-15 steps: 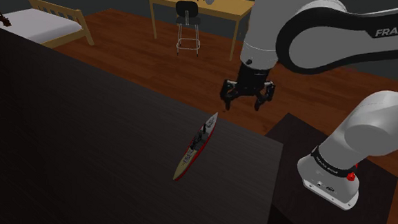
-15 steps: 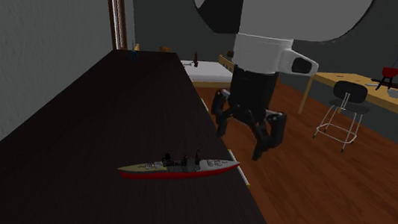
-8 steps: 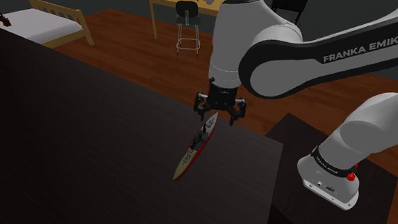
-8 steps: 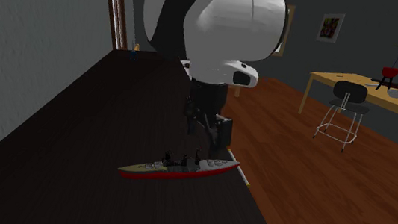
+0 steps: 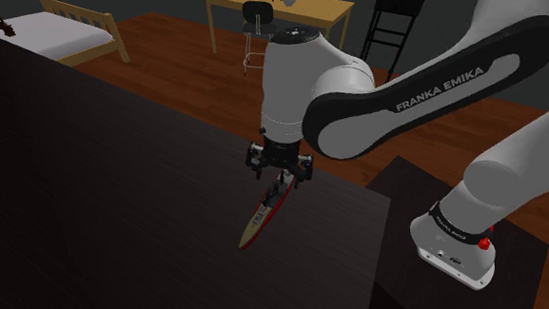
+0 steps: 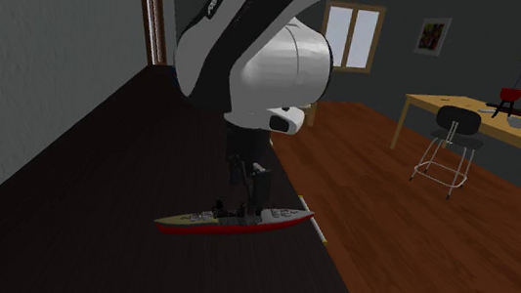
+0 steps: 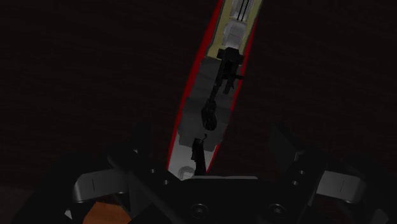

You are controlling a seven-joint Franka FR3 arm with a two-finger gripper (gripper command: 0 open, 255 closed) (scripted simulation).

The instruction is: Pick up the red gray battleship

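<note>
1 arm [image 5: 431, 80] lettered FRANKA EMIKA; its gripper [image 5: 280, 179], jaws apart, straddles the red-hulled battleship [image 5: 261, 216].

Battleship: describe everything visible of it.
The battleship is a long, slim model with a red lower hull, a tan deck and a grey superstructure with dark masts amidships. It sits upright on the dark table, with one end near the table's edge. The open gripper hangs just over its middle, a finger on either side of the hull, neither clasping it.
</note>
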